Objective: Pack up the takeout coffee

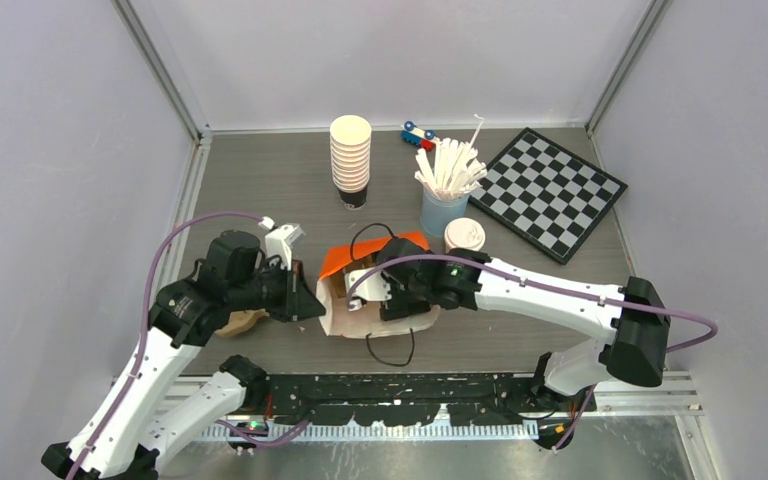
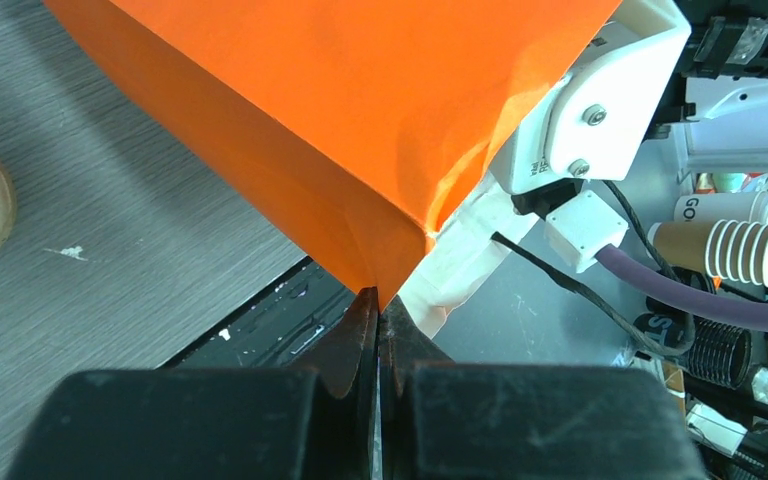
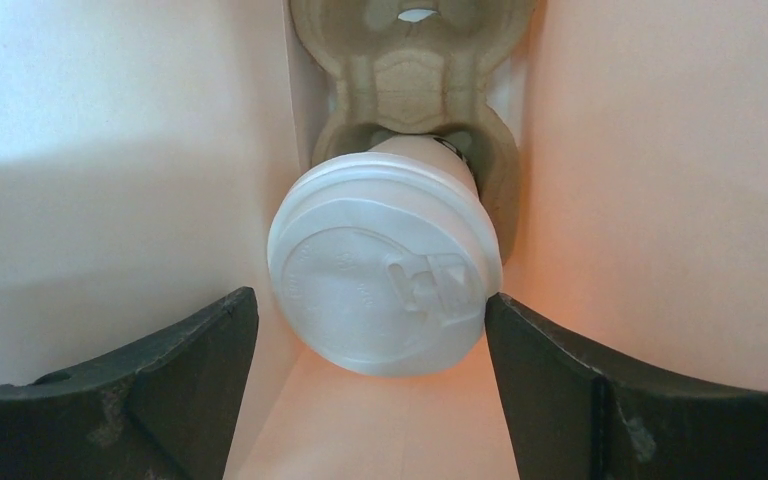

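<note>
so left gripper (image 2: 375, 330) pinches the edge of the bag (image 2: 340, 120) to prop it open while right gripper (image 3: 370, 300), spread wide inside, has the cup (image 3: 380, 290) between its fingers, probably not gripping it.

The orange bag (image 1: 341, 261) is being overlooked from high above its near side. Its outer corner is being framed closely past the left gripper (image 2: 378, 310), its interior past the right gripper (image 3: 370, 303); it is being shared by all views.
</note>
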You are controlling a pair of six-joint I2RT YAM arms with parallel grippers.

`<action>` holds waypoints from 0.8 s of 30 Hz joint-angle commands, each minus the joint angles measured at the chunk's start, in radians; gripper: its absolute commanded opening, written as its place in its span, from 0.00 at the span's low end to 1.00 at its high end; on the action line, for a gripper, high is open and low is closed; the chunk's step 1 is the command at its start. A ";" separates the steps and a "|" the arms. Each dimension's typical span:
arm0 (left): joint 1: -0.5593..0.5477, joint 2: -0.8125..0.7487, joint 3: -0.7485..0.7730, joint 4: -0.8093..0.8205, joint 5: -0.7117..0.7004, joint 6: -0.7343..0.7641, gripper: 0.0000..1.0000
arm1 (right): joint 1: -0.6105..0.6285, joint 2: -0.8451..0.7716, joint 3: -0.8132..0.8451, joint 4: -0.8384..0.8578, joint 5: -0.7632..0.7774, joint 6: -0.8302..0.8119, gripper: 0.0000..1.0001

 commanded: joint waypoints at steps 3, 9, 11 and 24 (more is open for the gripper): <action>0.002 -0.001 0.017 0.062 0.042 -0.051 0.00 | 0.020 -0.057 0.046 -0.041 -0.025 0.052 0.81; 0.002 0.002 0.021 0.075 0.052 -0.084 0.00 | 0.052 -0.073 0.044 -0.053 -0.041 0.067 0.79; 0.002 0.002 0.023 0.074 0.054 -0.089 0.00 | 0.069 -0.073 0.045 -0.062 -0.040 0.067 0.78; 0.002 0.015 0.038 0.052 0.041 -0.086 0.00 | 0.105 -0.127 0.126 -0.090 -0.061 0.139 0.75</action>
